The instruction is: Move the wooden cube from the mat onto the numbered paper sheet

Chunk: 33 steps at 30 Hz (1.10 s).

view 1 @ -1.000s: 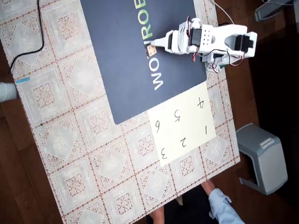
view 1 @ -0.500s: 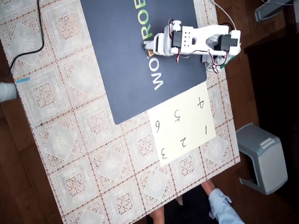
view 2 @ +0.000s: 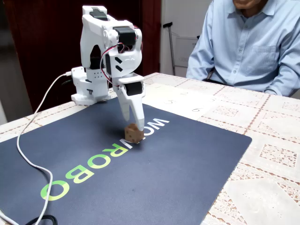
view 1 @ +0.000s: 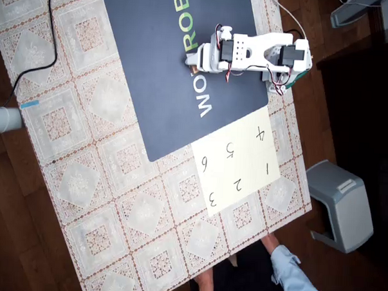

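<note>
Small light-tan wooden cube with dark dots sits on the big dark navy rectangular mat, right at the white "W" of the printed lettering. In the overhead view it's just a sliver at the fingertips.

White two-finger gripper is down on the cube: fingers point nearly straight down, tips touching the cube's top rear edge. Can't tell whether the claw has closed on it; one finger hides the other in the fixed view, and the overhead is too small to resolve. Cube looks seated on the mat, not lifted.

My read on the step: the grasp, not yet confirmed. To do it well:
- get the tips lower, so they straddle the cube's sides rather than perch on the top edge
- close square to two opposite faces; a corner pinch on a block this small will likely spit it out
- lift straight up before any swing

Arm pose: base at the mat's far edge in the fixed view, upper links folded high, forearm dropping steeply to the wrist.

Target, the pale yellow rectangular paper sheet with handwritten digits, lies just off the mat's corner on the lace-pattern tablecloth. A person in a blue shirt sits behind the table.
</note>
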Available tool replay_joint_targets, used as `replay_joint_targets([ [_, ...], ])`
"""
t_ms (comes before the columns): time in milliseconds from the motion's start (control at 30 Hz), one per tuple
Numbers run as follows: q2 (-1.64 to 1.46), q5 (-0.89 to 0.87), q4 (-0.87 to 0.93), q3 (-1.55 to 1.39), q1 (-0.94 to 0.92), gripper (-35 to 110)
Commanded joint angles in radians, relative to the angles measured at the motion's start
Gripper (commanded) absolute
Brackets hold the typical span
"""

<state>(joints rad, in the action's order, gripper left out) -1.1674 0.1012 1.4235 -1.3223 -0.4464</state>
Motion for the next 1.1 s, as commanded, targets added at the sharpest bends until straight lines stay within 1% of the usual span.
replay_joint_targets([
  [0,0.008,0.017,0.037,0.060,-0.002,31],
  [300,0.081,0.031,0.115,0.109,0.005,28],
  [467,0.097,0.043,0.132,0.130,0.014,24],
  [600,0.106,0.049,0.163,0.149,0.014,15],
  [700,0.106,0.110,0.163,0.155,0.020,0],
  [967,0.100,0.124,0.153,0.146,0.006,0],
  [1067,0.058,0.141,0.144,0.115,0.028,0],
])
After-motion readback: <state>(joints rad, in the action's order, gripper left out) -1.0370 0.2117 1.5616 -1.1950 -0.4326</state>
